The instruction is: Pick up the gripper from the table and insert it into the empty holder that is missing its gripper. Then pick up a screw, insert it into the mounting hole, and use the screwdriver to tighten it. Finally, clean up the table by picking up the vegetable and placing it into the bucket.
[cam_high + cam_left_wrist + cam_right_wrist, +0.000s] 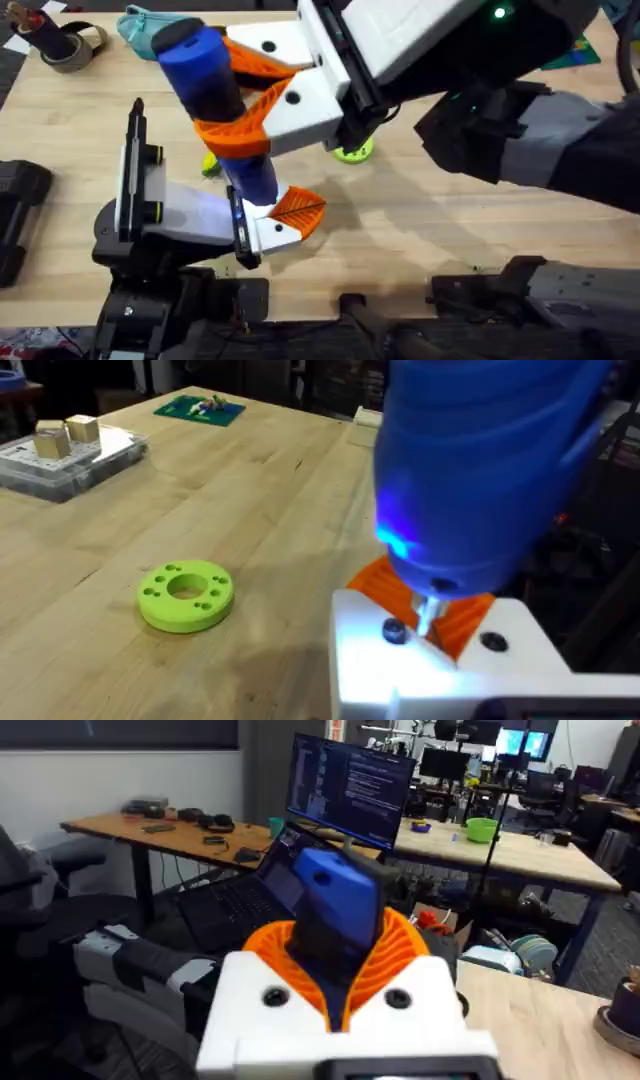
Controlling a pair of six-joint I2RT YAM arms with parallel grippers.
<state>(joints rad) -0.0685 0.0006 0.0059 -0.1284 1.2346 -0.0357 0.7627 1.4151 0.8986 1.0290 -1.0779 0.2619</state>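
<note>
My right gripper [235, 100] reaches in from the upper right and is shut on the blue screwdriver [215, 90], which it holds upright with its orange pads [400, 950] around the body [335, 900]. The screwdriver's metal tip [428, 615] points down beside a black screw [393, 630] in the white holder [400, 670]. That holder [272, 235] sits at the end of my left arm near the table's front, with the orange ribbed gripper [300, 208] seated on it. The small yellow-green vegetable [210, 165] lies just left of the screwdriver. The bucket is out of view.
A lime-green disc [352, 152] with holes lies on the table right of the screwdriver, and it also shows as the disc [186, 595]. A teal pouch [150, 25] and a tape roll [70, 45] are at the back left. A clear box [60, 455] has wooden blocks on top.
</note>
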